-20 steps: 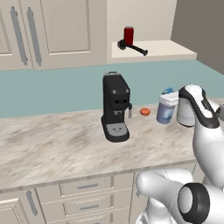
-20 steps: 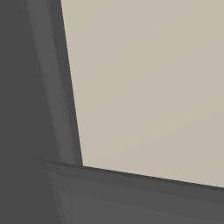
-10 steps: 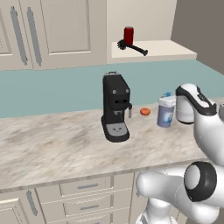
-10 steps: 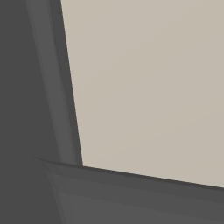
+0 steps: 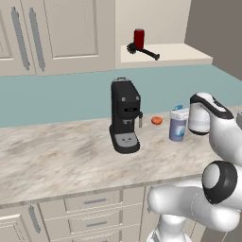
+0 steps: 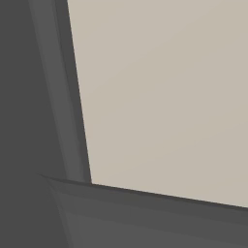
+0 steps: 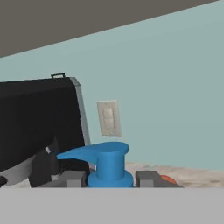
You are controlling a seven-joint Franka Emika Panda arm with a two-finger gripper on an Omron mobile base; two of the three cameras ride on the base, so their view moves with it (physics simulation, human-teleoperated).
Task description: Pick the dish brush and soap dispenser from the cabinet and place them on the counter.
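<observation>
The soap dispenser (image 5: 178,125) has come down since a second ago: it was held a little higher and further right, and now it sits lower and nearer the coffee machine (image 5: 125,116), its base at or just above the table (image 5: 56,156); whether it actually rests there I cannot tell. The end effector (image 7: 108,178) is narrowed around the bottle, a finger (image 7: 70,178) on either side of the neck under the blue pump, so I judge it is gripped and not yet let go. That would put the first half of the job nearly done, with lowering the bottle the step in hand. The dish brush (image 5: 143,50) lies on the open shelf of the cabinet (image 5: 163,53), its bristled end just beside the red can (image 5: 139,38), so it has yet to be fetched. By count: one soap dispenser, one dish brush, one red can, one coffee machine, and one small orange thing (image 5: 156,121) on the table between the machine and the bottle. A wall switch plate (image 7: 108,118) shows behind the pump in the hand view.
</observation>
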